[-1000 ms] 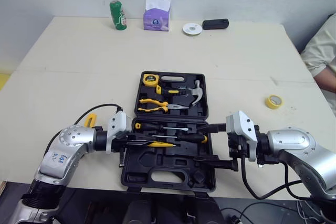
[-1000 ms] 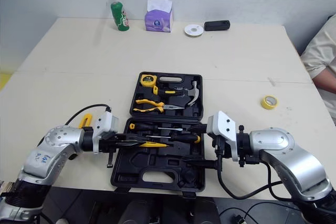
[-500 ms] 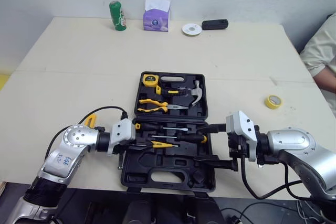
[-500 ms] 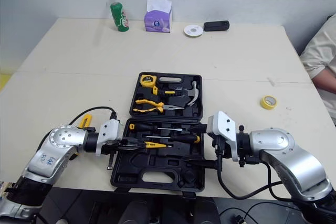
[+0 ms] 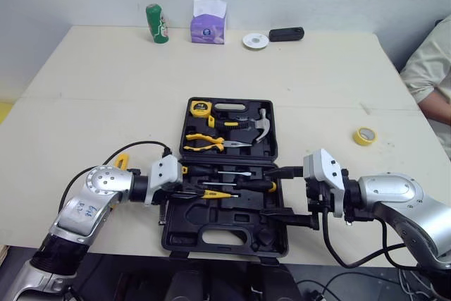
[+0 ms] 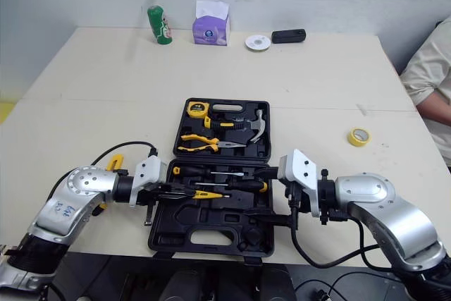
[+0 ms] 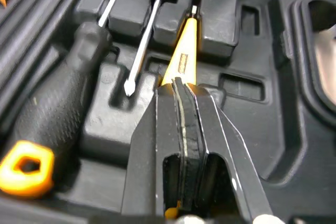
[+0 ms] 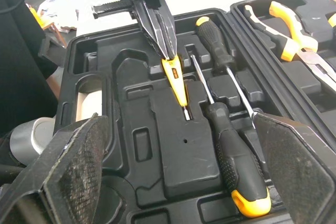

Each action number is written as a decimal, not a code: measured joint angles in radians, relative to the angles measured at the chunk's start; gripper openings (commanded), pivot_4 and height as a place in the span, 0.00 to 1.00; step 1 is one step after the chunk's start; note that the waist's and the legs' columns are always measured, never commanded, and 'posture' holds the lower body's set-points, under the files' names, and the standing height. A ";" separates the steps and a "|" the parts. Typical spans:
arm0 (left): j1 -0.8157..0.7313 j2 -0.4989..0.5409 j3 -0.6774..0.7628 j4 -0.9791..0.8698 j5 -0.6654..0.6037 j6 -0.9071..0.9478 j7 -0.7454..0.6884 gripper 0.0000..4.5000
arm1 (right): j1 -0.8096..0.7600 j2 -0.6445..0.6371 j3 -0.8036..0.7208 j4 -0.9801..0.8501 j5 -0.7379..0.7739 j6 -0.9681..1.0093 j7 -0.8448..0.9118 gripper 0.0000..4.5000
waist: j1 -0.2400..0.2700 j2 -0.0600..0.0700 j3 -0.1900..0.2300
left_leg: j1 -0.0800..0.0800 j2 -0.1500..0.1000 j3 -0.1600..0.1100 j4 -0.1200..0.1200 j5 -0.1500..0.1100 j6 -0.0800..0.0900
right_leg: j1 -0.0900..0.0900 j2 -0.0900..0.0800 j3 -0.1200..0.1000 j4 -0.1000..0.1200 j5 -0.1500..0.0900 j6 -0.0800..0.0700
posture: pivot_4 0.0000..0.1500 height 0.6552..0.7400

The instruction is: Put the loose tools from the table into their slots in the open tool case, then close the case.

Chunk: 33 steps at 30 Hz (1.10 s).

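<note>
Left tool (image 7: 179,85) advanced, shut empty at yellow tester (image 7: 185,45); its print illegible.

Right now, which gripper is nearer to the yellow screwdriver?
Left. The left gripper is shut empty at the yellow screwdriver; the right gripper is open at the right side of the case, apart from it.

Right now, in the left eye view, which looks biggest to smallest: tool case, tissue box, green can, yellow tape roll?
Tool case
Tissue box
Green can
Yellow tape roll
The can and box stand farther from the camera, so they look smaller than they are.
</note>
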 measured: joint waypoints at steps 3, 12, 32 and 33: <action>0.049 -0.028 0.089 -0.038 -0.076 0.087 0.061 0.52 | -0.040 0.017 0.005 0.042 0.005 -0.001 0.010 1.00 | -0.001 0.000 0.000 | 0.000 0.000 0.000 0.000 0.000 0.000 | 0.000 -0.001 0.000 0.000 0.000 0.000 | 1.00 0.90; 0.407 -0.267 0.591 -0.361 -0.248 0.211 0.497 0.99 | -0.277 0.131 0.059 0.253 0.018 -0.016 0.125 1.00 | -0.020 -0.004 0.002 | 0.000 0.000 -0.002 0.000 0.000 0.000 | 0.002 0.000 -0.001 0.000 0.001 0.001 | 1.00 0.90; 1.033 -0.582 0.818 -0.568 -0.184 -0.009 0.695 0.99 | -0.461 0.256 0.202 0.535 -0.085 -0.138 0.359 1.00 | -0.014 -0.005 0.002 | -0.004 0.000 -0.004 0.000 -0.011 0.010 | 0.000 -0.002 -0.001 -0.010 0.001 0.001 | 1.00 0.90; 1.007 -0.556 0.816 -0.568 -0.181 0.000 0.707 0.99 | -0.460 0.257 0.202 0.535 -0.087 -0.138 0.359 1.00 | -0.014 -0.004 0.003 | -0.004 0.000 -0.004 0.000 -0.011 0.010 | -0.001 -0.002 -0.001 -0.010 0.001 0.001 | 1.00 0.90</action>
